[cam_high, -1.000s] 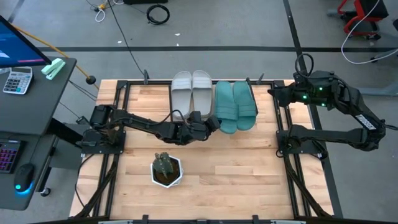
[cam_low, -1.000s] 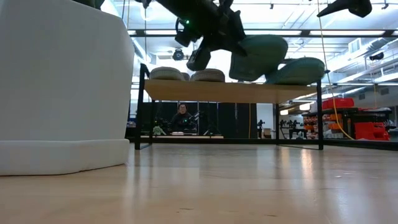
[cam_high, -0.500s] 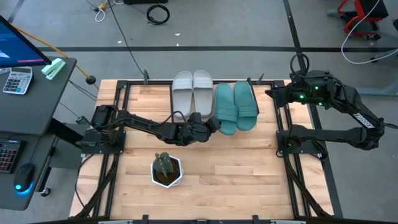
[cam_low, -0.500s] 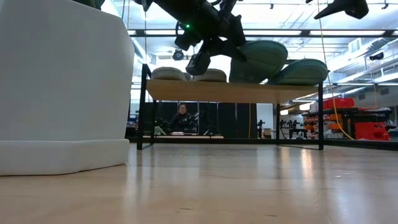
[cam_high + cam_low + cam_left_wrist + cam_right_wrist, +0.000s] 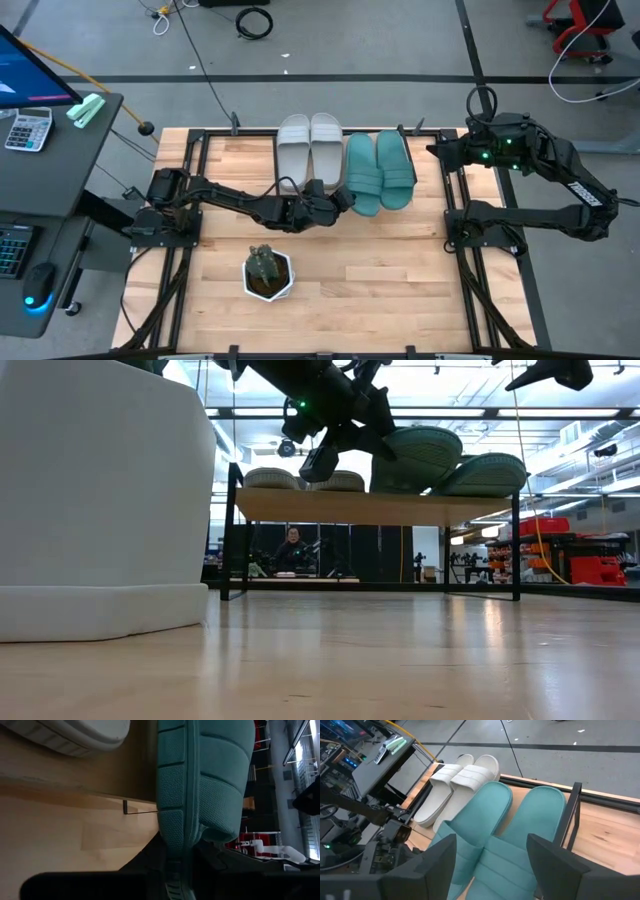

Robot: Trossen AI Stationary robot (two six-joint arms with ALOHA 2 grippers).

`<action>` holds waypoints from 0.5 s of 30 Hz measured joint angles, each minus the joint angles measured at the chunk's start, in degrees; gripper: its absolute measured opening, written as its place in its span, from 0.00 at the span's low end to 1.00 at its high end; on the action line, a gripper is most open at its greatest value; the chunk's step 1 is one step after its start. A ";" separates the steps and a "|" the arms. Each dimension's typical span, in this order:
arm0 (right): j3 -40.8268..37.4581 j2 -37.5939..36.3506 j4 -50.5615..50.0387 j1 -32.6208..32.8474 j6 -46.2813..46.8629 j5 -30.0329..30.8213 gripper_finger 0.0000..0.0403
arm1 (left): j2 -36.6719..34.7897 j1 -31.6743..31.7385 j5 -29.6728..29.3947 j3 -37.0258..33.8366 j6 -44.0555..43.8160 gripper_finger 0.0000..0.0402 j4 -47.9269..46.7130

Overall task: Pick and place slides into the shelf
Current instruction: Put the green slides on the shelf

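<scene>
Now, from left to right: the grey slides point(image 5: 308, 145) sit on the shelf point(image 5: 375, 507); the left gripper point(image 5: 340, 200), jaws nearly closed, pinches the toe of a teal slide point(image 5: 362, 178) lying half-tilted on the shelf beside its mate point(image 5: 394, 170); letting go early could tip it onto the tabletop point(image 5: 360, 270); the right gripper point(image 5: 490, 865) waits above, jaws wide and empty

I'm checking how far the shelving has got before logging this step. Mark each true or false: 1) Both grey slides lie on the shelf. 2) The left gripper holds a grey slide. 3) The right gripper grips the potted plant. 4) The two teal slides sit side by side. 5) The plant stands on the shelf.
1) True: the grey slides lie on the shelf.
2) False: the left gripper is shut on the toe of a teal slide.
3) False: the right gripper hangs open beside the shelf, holding nothing.
4) True: the second teal slide lies next to it.
5) False: the potted plant stands on the tabletop.
</scene>
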 joint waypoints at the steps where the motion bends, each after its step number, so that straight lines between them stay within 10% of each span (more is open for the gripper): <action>1: 0.00 0.00 0.00 0.00 0.17 0.00 0.61 | 0.00 0.00 -0.01 0.00 0.00 0.15 -0.01; 15: 0.00 -0.02 -0.02 0.00 0.53 -0.04 0.61 | 0.00 -0.09 -0.76 -0.02 0.00 0.13 0.18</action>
